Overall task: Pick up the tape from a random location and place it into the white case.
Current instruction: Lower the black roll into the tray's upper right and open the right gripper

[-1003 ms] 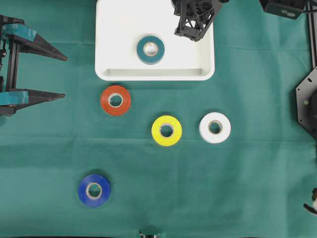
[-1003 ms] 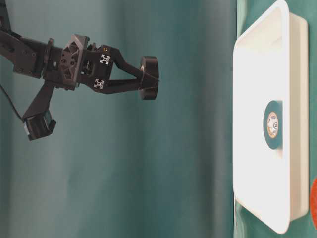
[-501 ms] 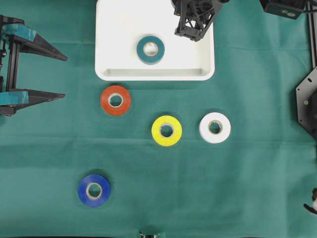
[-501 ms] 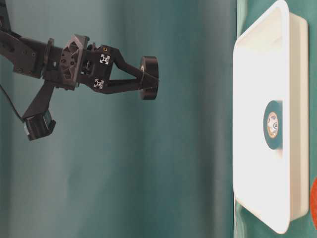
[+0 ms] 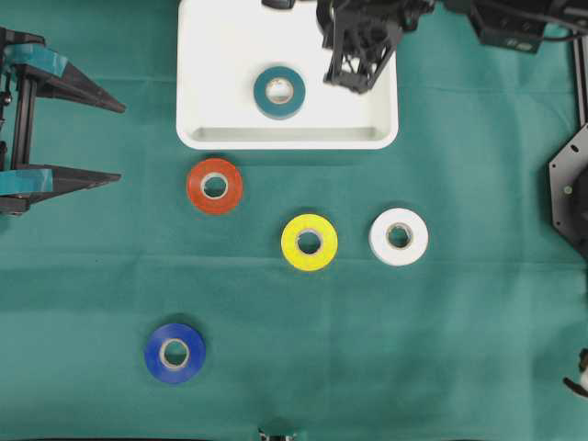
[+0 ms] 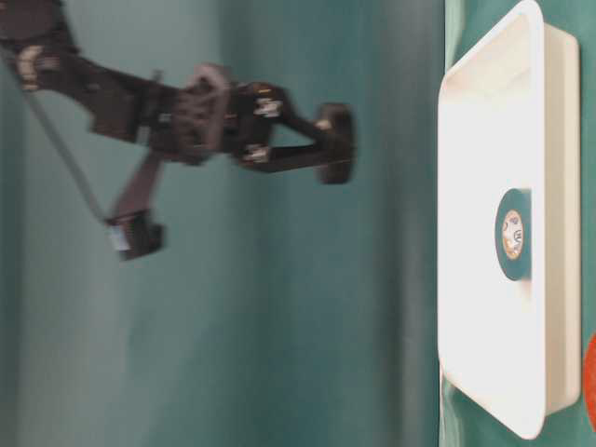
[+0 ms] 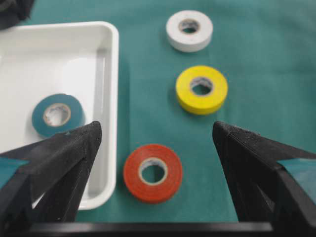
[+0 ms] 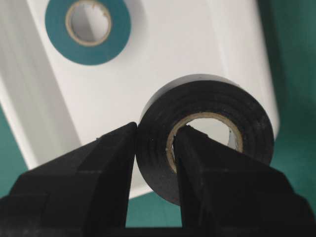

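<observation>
One black tape roll (image 8: 205,143) pinched by right end effector (image 6: 321,156), now lowered closer over white case (image 5: 207,136); release looks near. Left end effector (image 7: 155,143) spread, idle

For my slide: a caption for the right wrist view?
Right gripper pinches a black tape roll above the white case holding a teal roll.

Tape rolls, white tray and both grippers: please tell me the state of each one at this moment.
Black tape roll: held above the tray, pinched through its wall.
Right gripper: shut on the black tape roll.
Left gripper: open, empty.
Teal tape roll: lying flat inside the tray.
Shallow white plastic tray: on the green cloth, holds one roll.
Orange roll, yellow roll, white roll, blue roll: flat on the cloth.
</observation>
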Action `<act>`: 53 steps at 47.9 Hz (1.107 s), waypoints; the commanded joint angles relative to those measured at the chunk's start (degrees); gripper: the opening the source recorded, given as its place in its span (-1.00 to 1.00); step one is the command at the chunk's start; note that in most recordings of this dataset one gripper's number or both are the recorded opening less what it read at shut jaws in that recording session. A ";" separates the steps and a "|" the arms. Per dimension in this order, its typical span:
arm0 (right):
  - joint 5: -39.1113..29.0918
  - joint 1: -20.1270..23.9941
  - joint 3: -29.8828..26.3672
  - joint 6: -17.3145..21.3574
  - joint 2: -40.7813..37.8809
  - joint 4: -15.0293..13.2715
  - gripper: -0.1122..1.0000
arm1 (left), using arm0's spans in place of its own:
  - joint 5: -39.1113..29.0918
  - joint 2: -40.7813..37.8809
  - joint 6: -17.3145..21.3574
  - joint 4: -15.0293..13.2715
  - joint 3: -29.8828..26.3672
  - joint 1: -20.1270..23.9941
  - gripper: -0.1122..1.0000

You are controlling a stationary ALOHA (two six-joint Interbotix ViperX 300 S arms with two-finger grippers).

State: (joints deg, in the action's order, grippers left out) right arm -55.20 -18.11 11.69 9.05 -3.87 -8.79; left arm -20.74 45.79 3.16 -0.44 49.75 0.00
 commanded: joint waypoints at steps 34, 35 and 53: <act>18.90 -2.72 10.02 1.85 -5.01 0.09 -0.33 | 0.44 -0.53 0.00 0.00 -1.67 -0.09 0.98; 18.90 -2.72 10.02 1.85 -5.01 0.09 -0.33 | 0.44 -0.53 0.00 0.00 -1.67 -0.09 0.98; 18.54 -2.72 10.02 1.85 -5.01 0.44 0.01 | 0.44 -0.53 -0.09 0.00 -1.76 -0.09 0.98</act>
State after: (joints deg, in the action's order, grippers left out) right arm -37.00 -20.83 22.24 10.81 -9.76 -8.53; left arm -20.65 45.35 3.16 -0.44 49.83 0.00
